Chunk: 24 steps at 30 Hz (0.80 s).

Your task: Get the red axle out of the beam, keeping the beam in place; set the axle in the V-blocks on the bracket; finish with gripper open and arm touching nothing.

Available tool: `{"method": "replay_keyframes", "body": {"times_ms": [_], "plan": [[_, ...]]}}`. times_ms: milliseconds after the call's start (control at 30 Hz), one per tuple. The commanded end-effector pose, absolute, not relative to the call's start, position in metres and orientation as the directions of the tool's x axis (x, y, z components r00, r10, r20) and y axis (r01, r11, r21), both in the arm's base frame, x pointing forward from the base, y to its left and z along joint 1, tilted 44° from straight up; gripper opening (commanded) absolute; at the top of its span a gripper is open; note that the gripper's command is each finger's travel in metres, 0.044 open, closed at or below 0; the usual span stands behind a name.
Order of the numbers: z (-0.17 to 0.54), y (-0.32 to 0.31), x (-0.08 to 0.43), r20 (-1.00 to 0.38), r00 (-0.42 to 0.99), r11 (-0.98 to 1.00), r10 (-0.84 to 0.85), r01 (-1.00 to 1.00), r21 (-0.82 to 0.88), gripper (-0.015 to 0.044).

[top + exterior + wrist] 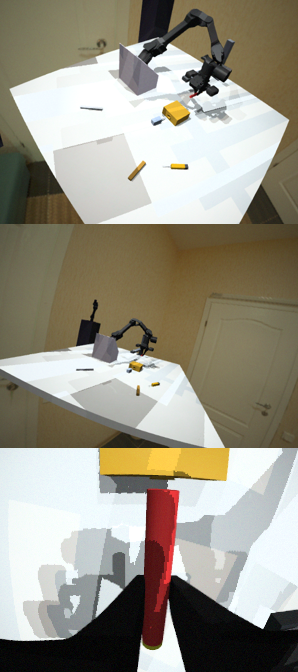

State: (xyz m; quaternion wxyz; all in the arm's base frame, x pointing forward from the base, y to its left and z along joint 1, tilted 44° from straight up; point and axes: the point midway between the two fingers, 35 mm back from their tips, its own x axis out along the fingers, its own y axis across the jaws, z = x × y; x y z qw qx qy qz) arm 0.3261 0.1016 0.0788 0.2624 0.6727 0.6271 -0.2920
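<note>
Red axle [193,95] [142,355] [161,548] out of the beam by the look of it: in the wrist view its far end shows whole, a gap between it and the yellow block [176,112] [136,366] [165,462], which I take for the beam. Gripper [199,91] [141,354] [156,581] clamped on the axle, a fingertip on either side, nearer the olive-tinged end; the rest of the rod reaches out past the tips toward the block. Block sits on the table [109,123] [104,378], round hole in the face seen from above, small blue-grey piece [156,121] [129,370] just beside it. Beam looks upright and in place, so the keep-it-there condition seems met. Extraction, then, judged done. Left to do: carry the axle over, lay it in the V-blocks, open up, back the arm off to touch nothing. V-blocks and bracket not made out for certain; the tall grey-mauve piece [135,72] [105,348] near the arm may be the bracket, cannot tell. Roughly half way, by my reckoning, with the seating still ahead
</note>
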Motion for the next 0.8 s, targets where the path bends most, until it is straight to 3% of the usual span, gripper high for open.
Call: {"method": "replay_keyframes", "body": {"times_ms": [0,767], "plan": [[0.090,0.090,0.325,-0.716,0.044,-0.076,0.697,0.997,-0.013,0.0000],[0.136,0.141,0.265,-0.727,0.040,-0.071,0.685,0.997,-0.012,0.0000]]}}
